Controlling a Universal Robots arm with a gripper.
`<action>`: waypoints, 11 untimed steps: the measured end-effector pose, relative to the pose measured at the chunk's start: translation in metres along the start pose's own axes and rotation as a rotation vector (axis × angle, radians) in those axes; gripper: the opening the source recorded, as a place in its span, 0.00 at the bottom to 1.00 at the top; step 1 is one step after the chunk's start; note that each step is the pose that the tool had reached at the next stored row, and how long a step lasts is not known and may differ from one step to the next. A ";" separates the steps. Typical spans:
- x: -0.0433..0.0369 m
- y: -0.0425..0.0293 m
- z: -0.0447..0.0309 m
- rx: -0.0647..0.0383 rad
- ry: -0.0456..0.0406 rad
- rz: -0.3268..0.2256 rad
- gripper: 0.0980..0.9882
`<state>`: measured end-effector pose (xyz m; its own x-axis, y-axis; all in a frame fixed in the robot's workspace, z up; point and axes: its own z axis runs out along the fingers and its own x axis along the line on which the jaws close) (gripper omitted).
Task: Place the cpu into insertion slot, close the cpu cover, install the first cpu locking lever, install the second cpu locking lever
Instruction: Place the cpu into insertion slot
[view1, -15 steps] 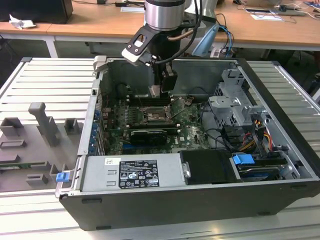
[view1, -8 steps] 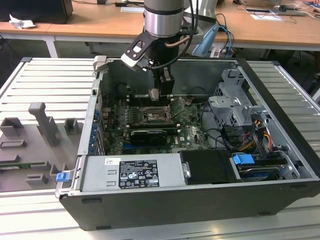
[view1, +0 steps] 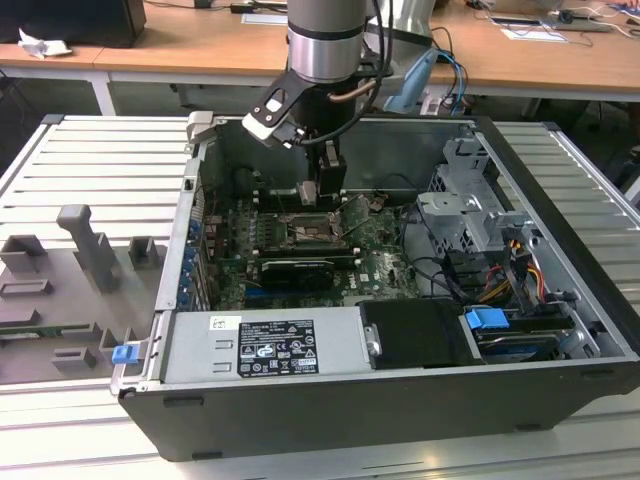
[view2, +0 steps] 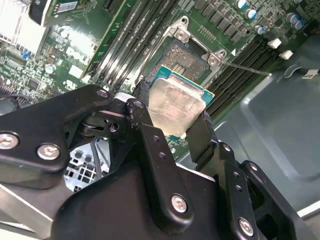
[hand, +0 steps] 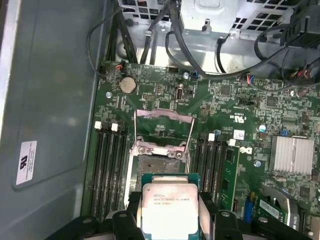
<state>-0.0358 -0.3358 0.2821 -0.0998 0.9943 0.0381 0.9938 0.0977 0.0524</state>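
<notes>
End effector (view1: 326, 188) is closed on the cpu (view2: 176, 106), which is held just above the open socket (view2: 187, 56) inside the computer case (view1: 300, 420). The case is set mid-bench on the ribbed grey bench (view1: 90, 165). Wooden desks (view1: 180, 50) are seen behind.

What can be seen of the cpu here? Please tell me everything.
The cpu is a small flat square chip: a dull silver metal lid, smudged on top, sitting on a thin green board whose edge shows around it. In the first wrist view faint print crosses the lid. The gripper holds it by two opposite edges between its black fingers. It hangs above the open socket, not yet seated, touching nothing else that I can see.
</notes>
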 end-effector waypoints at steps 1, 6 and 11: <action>0.0004 -0.0001 0.0034 0.000 -0.0002 0.002 0.50; 0.0011 -0.0027 0.0159 0.000 -0.0004 0.009 0.50; 0.0015 -0.0068 0.0362 -0.001 -0.0019 0.037 0.50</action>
<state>-0.0410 -0.3334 0.2457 -0.0632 0.9973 0.0382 0.9967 0.0612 0.0525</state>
